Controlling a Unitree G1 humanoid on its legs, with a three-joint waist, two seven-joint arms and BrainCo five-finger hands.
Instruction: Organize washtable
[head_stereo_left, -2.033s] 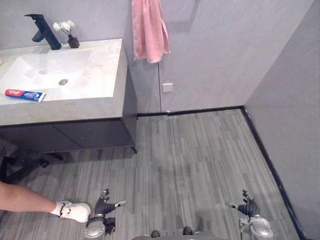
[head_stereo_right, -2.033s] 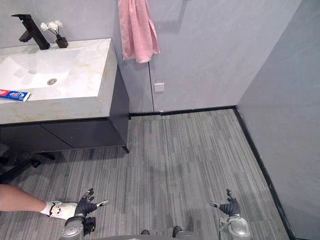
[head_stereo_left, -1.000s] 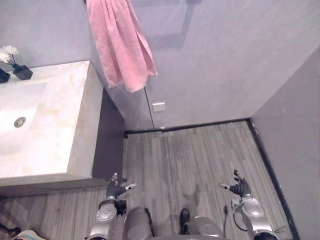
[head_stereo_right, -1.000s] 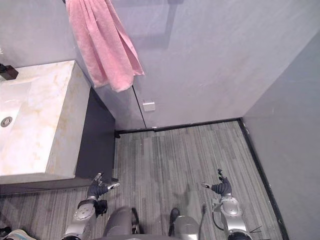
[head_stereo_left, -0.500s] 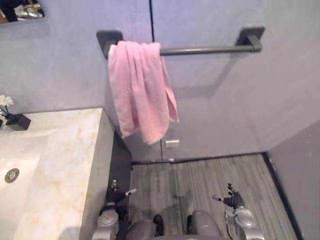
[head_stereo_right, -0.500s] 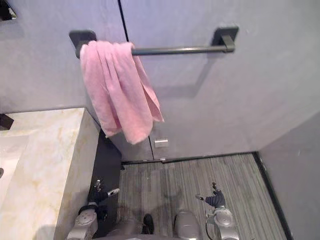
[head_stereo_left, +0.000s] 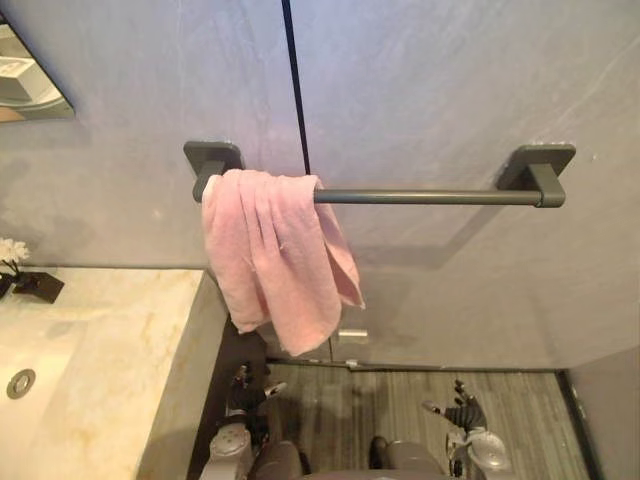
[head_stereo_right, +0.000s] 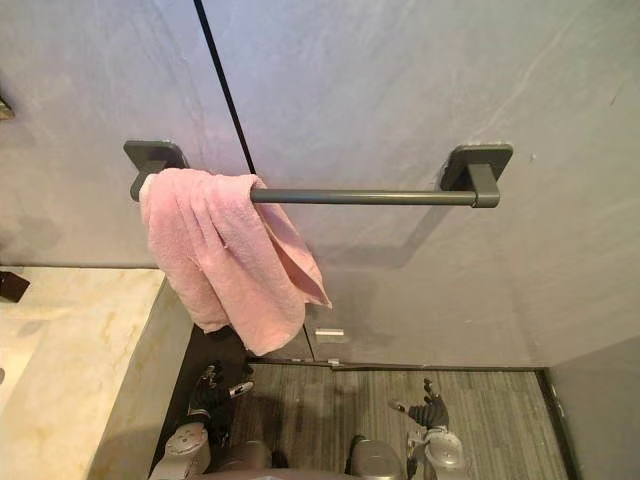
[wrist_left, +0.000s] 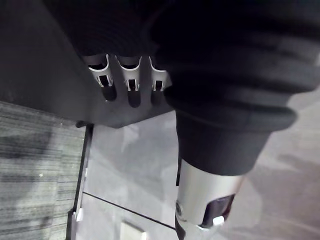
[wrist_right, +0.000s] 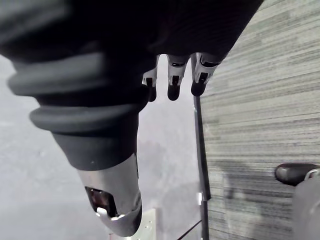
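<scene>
On rail (head_stereo_left: 430, 197) beside washtable (head_stereo_left: 120, 340), towel (head_stereo_left: 275, 255) hangs bunched at left end; left hand (head_stereo_left: 245, 385) and right hand (head_stereo_left: 462, 412) low, fingers loose, empty; approach step; next probably reach up for towel.

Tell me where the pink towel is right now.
In the head views, the pink towel hangs bunched over the left end of the dark wall rail, above the right edge of the marble washtable.

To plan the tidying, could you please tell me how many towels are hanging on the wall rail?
1: a pink cloth towel, bunched over the left end of the dark metal rail, near the pale marble washtable. Its folds could hide another.
</scene>
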